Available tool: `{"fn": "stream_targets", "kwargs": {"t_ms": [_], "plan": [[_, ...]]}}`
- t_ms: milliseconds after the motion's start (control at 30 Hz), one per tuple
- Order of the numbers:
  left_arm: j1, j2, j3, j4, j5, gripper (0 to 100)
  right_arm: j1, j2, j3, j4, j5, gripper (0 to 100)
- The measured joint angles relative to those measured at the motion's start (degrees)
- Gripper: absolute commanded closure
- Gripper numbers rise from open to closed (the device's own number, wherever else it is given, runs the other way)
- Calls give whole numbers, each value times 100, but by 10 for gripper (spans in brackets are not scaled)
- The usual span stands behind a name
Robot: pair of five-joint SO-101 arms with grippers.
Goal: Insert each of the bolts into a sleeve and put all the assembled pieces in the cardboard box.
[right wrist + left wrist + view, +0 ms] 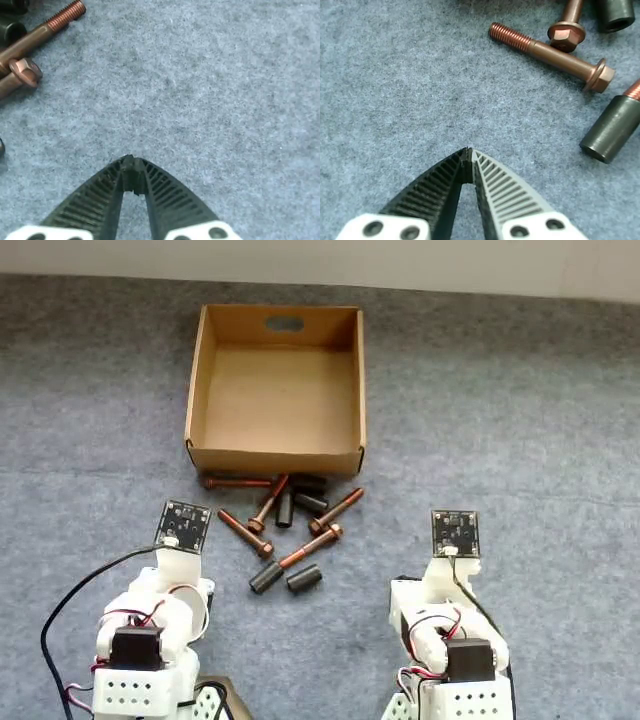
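Left gripper (469, 154): jaws closed tip to tip, nothing held; poised low over tabletop (520, 440) at near side, left of bolts (244, 532). Right gripper (132, 163): likewise closed and empty, right of bolts. Both judged parked clear so that parts between are kept reachable. Sleeves (304, 579) and bolts found loose, heaped mid-tabletop, just near of cardboard box (275, 457); one bolt seemingly entered in near-left sleeve, not confirmed. Box at far side, top open, no parts seen inside. Task judged at outset.
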Motion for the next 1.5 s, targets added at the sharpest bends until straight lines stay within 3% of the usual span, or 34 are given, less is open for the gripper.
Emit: {"fn": "stream_targets", "kwargs": {"t_ms": [633, 900, 967, 1167, 1333, 1500], "plan": [[0, 0, 0, 0, 0, 992, -26, 0, 0, -35, 0, 989], [0, 0, 0, 0, 0, 992, -1398, 0, 0, -1574, 9, 989], [0, 0, 0, 0, 0, 992, -1538, 0, 0, -1714, 308, 989], [0, 0, 0, 0, 0, 992, -1802, 0, 0, -1767, 2127, 983], [0, 0, 0, 0, 0, 992, -2532, 0, 0, -1512, 2198, 860], [0, 0, 0, 0, 0, 992, -2840, 9, -554, -756, 2022, 864]]}}
